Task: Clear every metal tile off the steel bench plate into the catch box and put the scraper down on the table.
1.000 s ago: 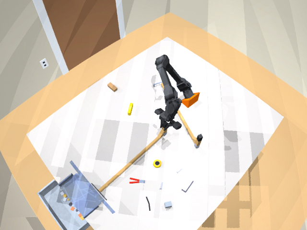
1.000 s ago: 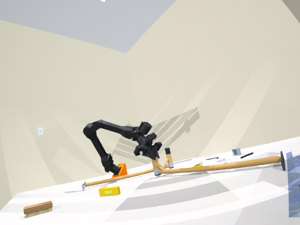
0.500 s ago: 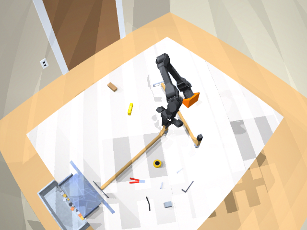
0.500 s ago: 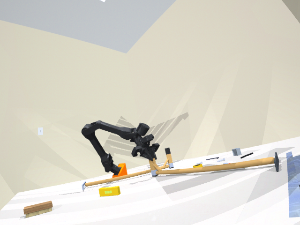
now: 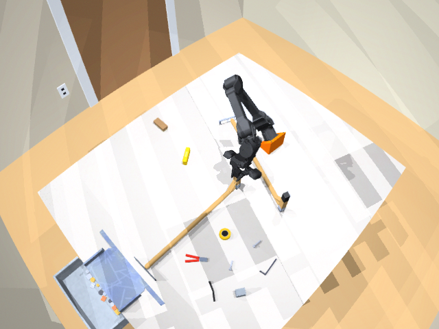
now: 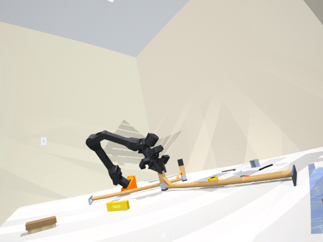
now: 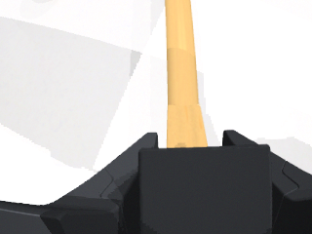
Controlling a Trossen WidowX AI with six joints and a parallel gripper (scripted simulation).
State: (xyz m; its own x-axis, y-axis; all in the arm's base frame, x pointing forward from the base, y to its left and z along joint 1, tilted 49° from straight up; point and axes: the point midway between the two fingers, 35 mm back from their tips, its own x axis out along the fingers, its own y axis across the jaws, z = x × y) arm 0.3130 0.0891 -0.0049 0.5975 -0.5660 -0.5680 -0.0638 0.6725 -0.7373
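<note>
A long wooden-handled scraper [image 5: 191, 226] lies across the middle of the table, its dark blade end [image 5: 144, 268] just beside a glassy steel bench plate [image 5: 119, 274] at the near left corner. The small metal tiles [image 5: 101, 290] lie in a grey catch box [image 5: 67, 274] at that corner. A yellow ring [image 5: 224, 234] lies right of the handle. An orange arm base [image 5: 274, 142] stands toward the far edge.
</note>
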